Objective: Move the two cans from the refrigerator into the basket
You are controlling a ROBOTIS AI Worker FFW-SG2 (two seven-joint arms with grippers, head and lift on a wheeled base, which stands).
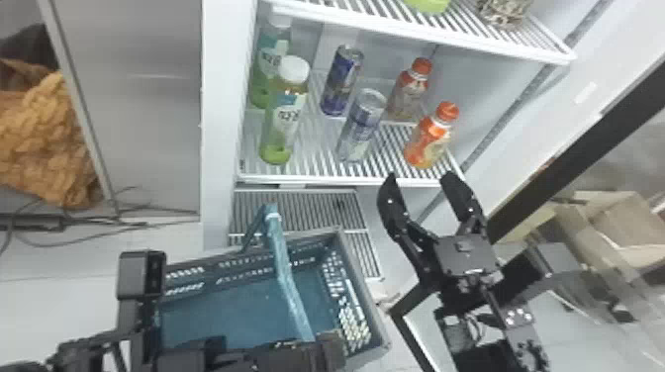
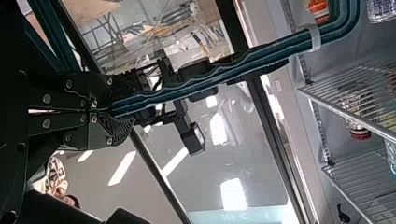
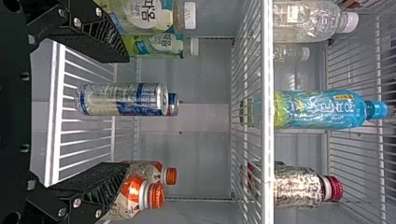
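Two slim cans stand upright on the refrigerator's middle shelf: a silver-blue front can (image 1: 362, 126) and a darker blue back can (image 1: 341, 81) behind it. My right gripper (image 1: 420, 182) is open and empty below the shelf's front edge. In the right wrist view, the front can (image 3: 123, 99) lies in line with the space between the fingers of my right gripper (image 3: 122, 112), partly covering the back can (image 3: 173, 103). The basket (image 1: 222, 306) is below the shelf. My left gripper (image 1: 326, 346) holds its teal handle; in the left wrist view, my left gripper (image 2: 112, 111) is shut on the handle (image 2: 210, 77).
Green-labelled bottles (image 1: 282, 118) stand left of the cans, orange-capped bottles (image 1: 429, 141) to their right. An upper shelf (image 1: 420, 29) with more bottles is above. The shelf's front rail (image 1: 316, 179) runs between the basket and the cans. The refrigerator's dark-edged door (image 1: 584, 143) is at the right.
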